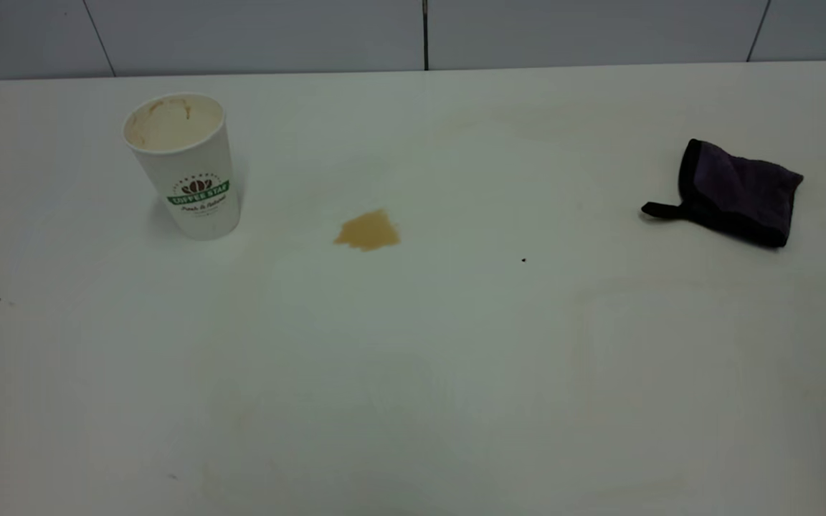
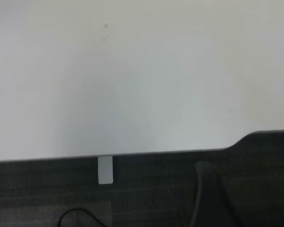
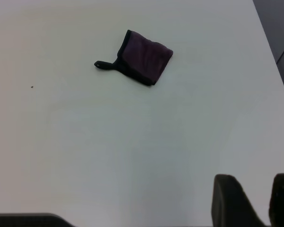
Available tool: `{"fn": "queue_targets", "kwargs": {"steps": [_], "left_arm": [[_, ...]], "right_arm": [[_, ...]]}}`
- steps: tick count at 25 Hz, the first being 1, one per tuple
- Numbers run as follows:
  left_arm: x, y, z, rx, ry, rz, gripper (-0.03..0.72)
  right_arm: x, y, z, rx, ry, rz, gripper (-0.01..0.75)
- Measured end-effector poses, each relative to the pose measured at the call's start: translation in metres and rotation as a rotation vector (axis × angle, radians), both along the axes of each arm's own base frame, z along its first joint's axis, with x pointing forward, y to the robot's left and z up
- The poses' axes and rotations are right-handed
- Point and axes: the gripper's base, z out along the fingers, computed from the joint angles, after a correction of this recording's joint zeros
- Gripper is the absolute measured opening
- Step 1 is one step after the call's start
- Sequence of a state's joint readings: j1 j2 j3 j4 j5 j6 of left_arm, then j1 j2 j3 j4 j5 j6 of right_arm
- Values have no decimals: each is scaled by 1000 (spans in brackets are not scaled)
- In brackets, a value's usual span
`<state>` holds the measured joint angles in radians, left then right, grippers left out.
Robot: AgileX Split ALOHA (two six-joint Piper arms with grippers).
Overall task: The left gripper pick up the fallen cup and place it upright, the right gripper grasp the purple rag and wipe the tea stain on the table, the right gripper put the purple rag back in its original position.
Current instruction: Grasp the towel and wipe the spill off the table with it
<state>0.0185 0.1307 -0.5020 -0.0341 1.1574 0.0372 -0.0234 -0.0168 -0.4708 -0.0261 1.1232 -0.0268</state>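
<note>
The white paper cup (image 1: pixel 185 166) with the green logo stands upright at the back left of the table (image 1: pixel 413 373), its stained inside showing. The tan tea stain (image 1: pixel 368 231) lies to its right, near the middle. The folded purple rag (image 1: pixel 736 191) lies at the right with its black loop tab pointing left; it also shows in the right wrist view (image 3: pixel 144 57). My right gripper (image 3: pixel 255 182) is open and empty, well short of the rag, above bare table. My left gripper (image 2: pixel 248 182) hangs over the table's edge, dark against the dark floor. Neither gripper shows in the exterior view.
A tiny black speck (image 1: pixel 523 260) lies between the stain and the rag. The table edge (image 2: pixel 132 155) crosses the left wrist view, with a small white tab (image 2: pixel 105 169) below it. A tiled wall (image 1: pixel 413 32) runs behind the table.
</note>
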Motion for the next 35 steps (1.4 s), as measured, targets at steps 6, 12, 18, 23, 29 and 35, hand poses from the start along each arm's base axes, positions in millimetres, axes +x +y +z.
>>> {"fn": "queue_targets", "kwargs": {"steps": [6, 12, 18, 23, 29, 35], "left_arm": [[-14, 0, -2, 13, -117, -6, 438], [-18, 0, -4, 21, -150, -13, 438], [-18, 0, -4, 21, -151, -13, 438], [-18, 0, -4, 21, -152, -13, 438], [-18, 0, -4, 22, -152, -13, 436], [-18, 0, -4, 22, -152, -13, 436]], "right_arm": [[0, 0, 0, 0, 0, 0, 239], [0, 0, 0, 0, 0, 0, 239], [0, 0, 0, 0, 0, 0, 239], [0, 0, 0, 0, 0, 0, 239], [0, 0, 0, 0, 0, 0, 239], [0, 0, 0, 0, 0, 0, 239]]}}
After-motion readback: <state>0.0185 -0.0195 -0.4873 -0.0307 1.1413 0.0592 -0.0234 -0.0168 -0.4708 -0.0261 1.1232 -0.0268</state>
